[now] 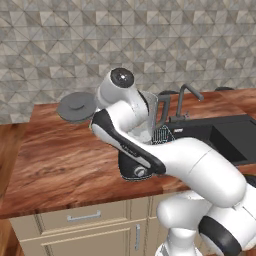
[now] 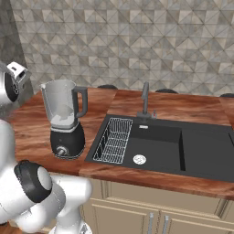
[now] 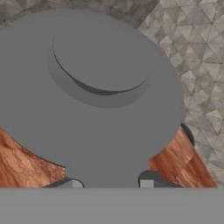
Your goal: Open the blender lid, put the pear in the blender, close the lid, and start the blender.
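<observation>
Both base views look forward-down from behind, sharing blender (image 2: 66,121) and sink (image 2: 164,146); hand view sits close on blender lid (image 3: 87,92), just beyond fingertips (image 3: 146,180).

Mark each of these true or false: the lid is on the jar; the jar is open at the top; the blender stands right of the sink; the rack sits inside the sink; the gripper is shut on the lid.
1. The lid is on the jar. False: it is off the jar, up beside the arm's hand, left of the blender.
2. The jar is open at the top. True.
3. The blender stands right of the sink. False: it stands on the counter left of it.
4. The rack sits inside the sink. True.
5. The gripper is shut on the lid. True: in the hand view the lid's edge sits between the fingertips.
</observation>
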{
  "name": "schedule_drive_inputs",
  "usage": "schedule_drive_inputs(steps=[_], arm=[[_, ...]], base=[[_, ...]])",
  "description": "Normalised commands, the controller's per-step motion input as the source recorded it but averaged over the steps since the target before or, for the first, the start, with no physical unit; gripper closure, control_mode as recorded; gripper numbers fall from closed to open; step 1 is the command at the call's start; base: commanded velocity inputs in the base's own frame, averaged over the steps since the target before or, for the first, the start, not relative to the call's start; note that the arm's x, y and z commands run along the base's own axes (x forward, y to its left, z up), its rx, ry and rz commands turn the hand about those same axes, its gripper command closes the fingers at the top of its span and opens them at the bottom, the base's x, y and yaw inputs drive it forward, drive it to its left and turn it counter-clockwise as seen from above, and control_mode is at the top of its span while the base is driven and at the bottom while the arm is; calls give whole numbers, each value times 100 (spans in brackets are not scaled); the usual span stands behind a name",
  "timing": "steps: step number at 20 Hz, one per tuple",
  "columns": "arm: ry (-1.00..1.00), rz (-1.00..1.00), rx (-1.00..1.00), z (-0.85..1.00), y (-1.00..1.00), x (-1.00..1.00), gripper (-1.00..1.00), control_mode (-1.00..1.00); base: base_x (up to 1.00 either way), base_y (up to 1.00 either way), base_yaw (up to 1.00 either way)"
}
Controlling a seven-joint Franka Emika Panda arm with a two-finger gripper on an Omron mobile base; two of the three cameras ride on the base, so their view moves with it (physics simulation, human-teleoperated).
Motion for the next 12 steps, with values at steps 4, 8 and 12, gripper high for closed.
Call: schedule_drive_inputs(steps=[4, 8, 12], arm=[[-14, 4, 17, 84, -64, -2, 100, -100], [-8, 5, 6, 89, -68, 0, 100, -100], [-1, 4, 1, 66, -62, 0, 100, -100]], base=[[0, 0, 0], [0, 0, 0], [0, 0, 0]])
